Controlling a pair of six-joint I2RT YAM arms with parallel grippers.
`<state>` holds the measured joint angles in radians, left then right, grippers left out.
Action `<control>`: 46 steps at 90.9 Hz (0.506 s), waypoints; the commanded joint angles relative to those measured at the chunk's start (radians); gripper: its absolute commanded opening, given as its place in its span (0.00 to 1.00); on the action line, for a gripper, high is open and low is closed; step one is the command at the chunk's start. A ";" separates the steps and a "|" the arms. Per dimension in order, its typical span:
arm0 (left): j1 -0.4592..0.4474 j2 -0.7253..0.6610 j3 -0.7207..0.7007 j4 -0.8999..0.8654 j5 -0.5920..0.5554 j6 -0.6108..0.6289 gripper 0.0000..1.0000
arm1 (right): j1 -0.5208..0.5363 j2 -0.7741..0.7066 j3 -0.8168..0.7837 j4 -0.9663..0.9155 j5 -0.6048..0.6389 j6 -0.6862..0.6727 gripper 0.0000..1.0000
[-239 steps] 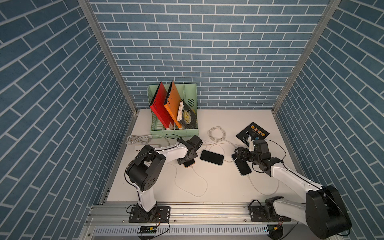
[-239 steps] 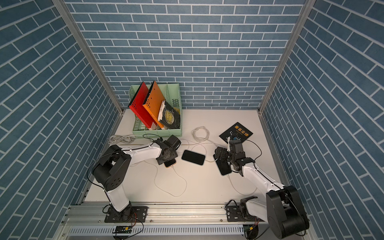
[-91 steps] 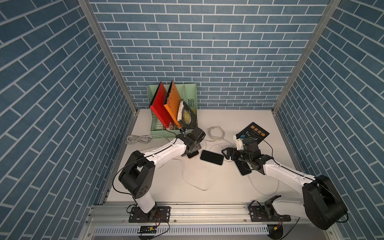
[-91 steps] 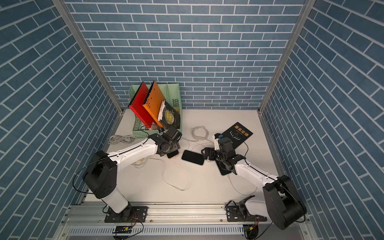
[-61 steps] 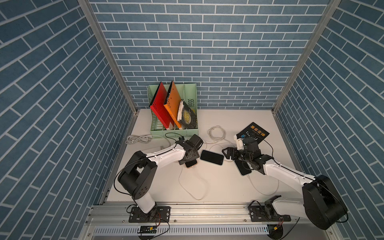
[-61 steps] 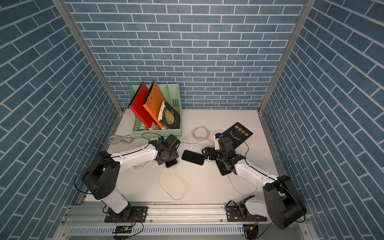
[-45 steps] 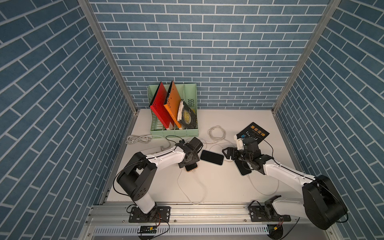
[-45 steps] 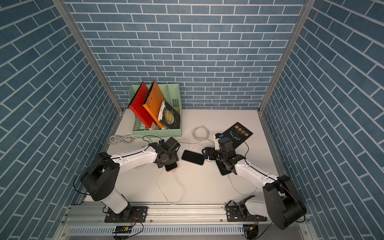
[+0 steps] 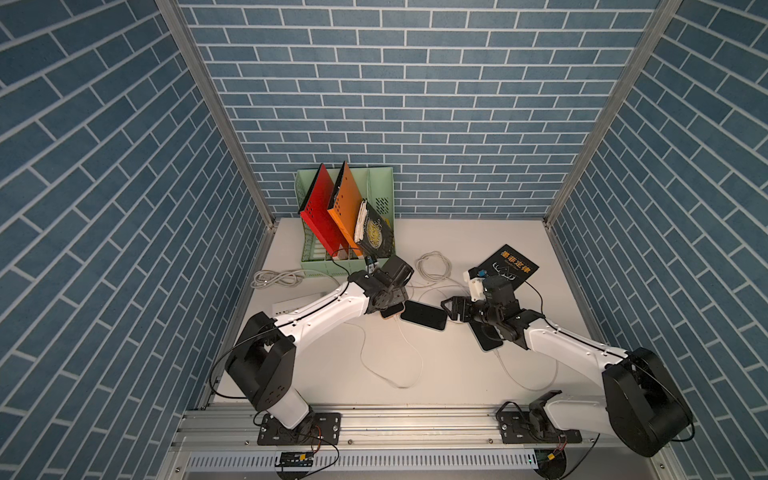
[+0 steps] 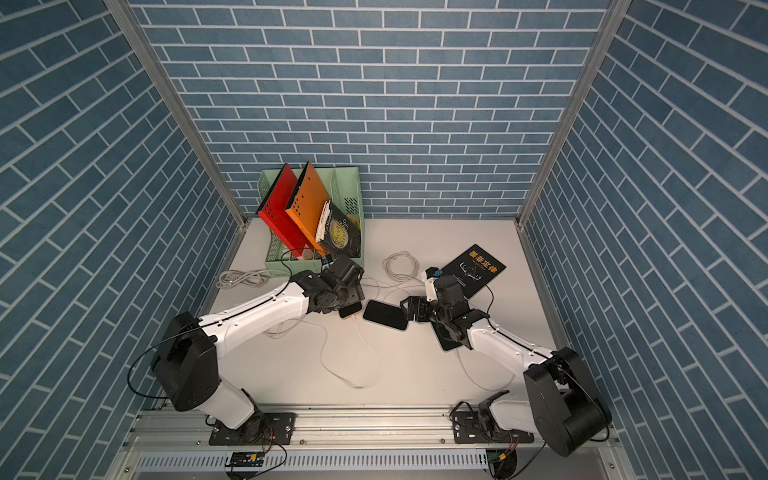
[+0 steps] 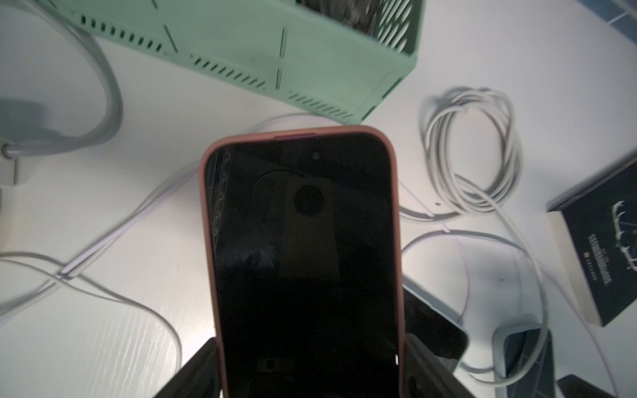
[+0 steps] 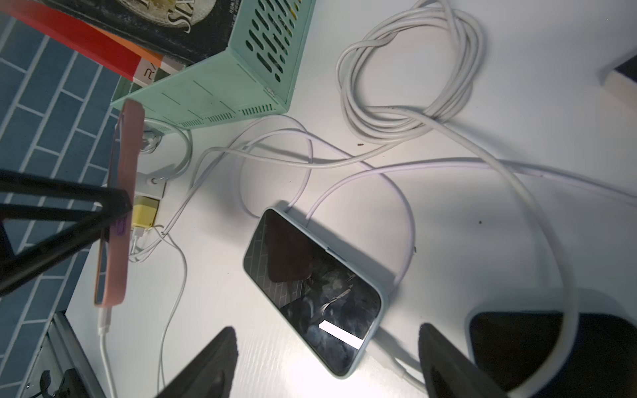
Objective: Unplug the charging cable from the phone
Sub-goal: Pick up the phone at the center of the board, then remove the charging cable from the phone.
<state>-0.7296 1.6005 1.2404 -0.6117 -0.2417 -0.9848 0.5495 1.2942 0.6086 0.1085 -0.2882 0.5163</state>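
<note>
Matte white tabletop (image 9: pixel 457 365), glossy pink-cased phone (image 11: pixel 303 258), thin white cable (image 12: pixel 104 327)

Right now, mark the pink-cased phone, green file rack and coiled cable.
pink-cased phone (image 11: pixel 303 248): left wrist view, screen middle.
green file rack (image 11: pixel 241 41): left wrist view, front wall.
coiled cable (image 12: pixel 386 127): right wrist view, bundled strands.

Three phones: a pink-cased phone (image 11: pixel 303 258), a pale-blue-cased phone (image 12: pixel 310 279), a dark phone (image 9: pixel 488 340). Two coiled cables: a white coil (image 9: pixel 434 266), a grey coil (image 9: pixel 276 279). The thin loose cables (image 9: pixel 397 385) are too tangled to count. One green rack (image 9: pixel 382 187) holds two folders, a red folder (image 9: pixel 318 216) and an orange folder (image 9: pixel 345 208), and one dark book (image 9: pixel 374 235). One black book (image 9: pixel 509 268) lies on the counter (image 9: pixel 457 374). Two claws: left claw (image 9: pixel 392 309), right claw (image 9: pixel 451 311).
</note>
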 commanded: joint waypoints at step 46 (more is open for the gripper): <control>0.010 -0.005 0.069 0.024 -0.055 0.047 0.45 | 0.184 0.093 0.056 0.307 -0.223 0.026 0.64</control>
<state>-0.7250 1.6344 1.3247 -0.6098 -0.2764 -0.9451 0.7174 1.3514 0.6212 0.3389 -0.4797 0.5266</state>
